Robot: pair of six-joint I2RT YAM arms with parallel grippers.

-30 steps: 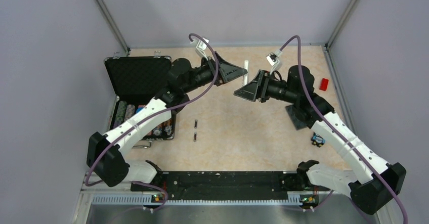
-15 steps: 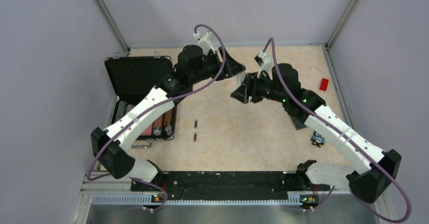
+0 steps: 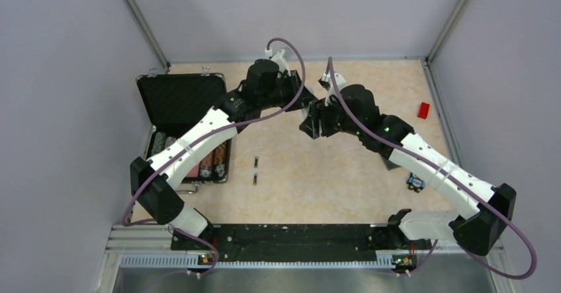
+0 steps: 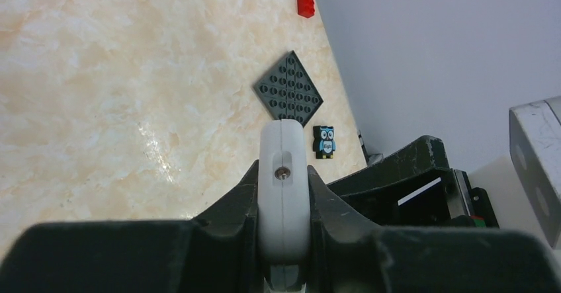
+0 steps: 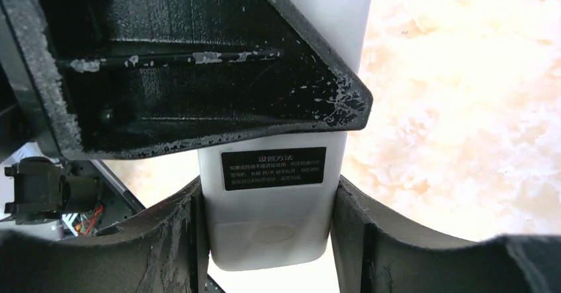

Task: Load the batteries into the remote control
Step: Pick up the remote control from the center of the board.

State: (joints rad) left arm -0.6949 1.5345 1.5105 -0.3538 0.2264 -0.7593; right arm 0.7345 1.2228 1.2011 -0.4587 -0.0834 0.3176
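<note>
both arms meet over the far middle of the table (image 3: 331,167), with the remote control (image 5: 274,233) held between them. left gripper (image 4: 283,174): clamped on the remote across its thin dimension, remote seen edge-on from that wrist. right gripper (image 5: 270,194): closed across the remote's width, fingers touching both long edges beside the black printed label (image 5: 274,168). batteries (image 3: 255,163): two, lying in line on the table with a gap between them, just right of the open black case (image 3: 180,101), well apart from both grippers. red block (image 3: 424,110) near the far right edge.
</note>
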